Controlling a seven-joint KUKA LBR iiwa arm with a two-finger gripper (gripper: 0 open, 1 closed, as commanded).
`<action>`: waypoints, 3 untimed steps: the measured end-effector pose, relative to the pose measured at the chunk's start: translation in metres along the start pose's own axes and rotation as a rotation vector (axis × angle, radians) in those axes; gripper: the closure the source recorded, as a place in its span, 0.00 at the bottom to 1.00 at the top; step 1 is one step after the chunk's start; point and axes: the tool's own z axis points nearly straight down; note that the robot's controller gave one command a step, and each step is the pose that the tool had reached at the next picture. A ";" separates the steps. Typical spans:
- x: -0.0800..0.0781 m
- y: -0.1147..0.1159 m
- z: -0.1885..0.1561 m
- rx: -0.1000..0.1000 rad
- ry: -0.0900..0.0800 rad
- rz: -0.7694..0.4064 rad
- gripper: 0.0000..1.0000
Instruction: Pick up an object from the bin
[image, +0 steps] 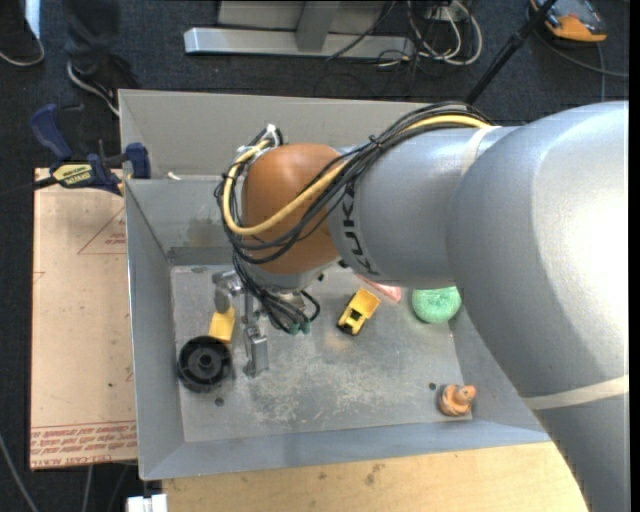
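**Robot arm low over the left part of a grey metal bin**

A grey metal bin with sloped walls and a scuffed flat floor stands beside cardboard and light wood, with dark carpet beyond; cables lie on the carpet at the far side.

Six loose things lie on the bin floor, one of each:
- a black round part at near left
- a small yellow block just beyond it
- a yellow toy vehicle near the middle
- a pink piece, partly under the arm
- a green rounded lump to the right
- a small orange-brown figure at near right

The thick silver arm reaches in from the right. Its orange wrist cover, wrapped in black and yellow cables, points down.

The end effector is close to the floor at left, its two metal fingers spread apart with nothing between them. The yellow block lies just beside the left finger; whether they touch cannot be told.
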 end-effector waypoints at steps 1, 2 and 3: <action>-0.003 0.025 0.012 0.000 -0.004 -0.041 0.00; -0.002 0.038 0.021 0.000 -0.001 0.039 0.00; 0.010 0.056 0.028 0.001 0.000 -0.327 1.00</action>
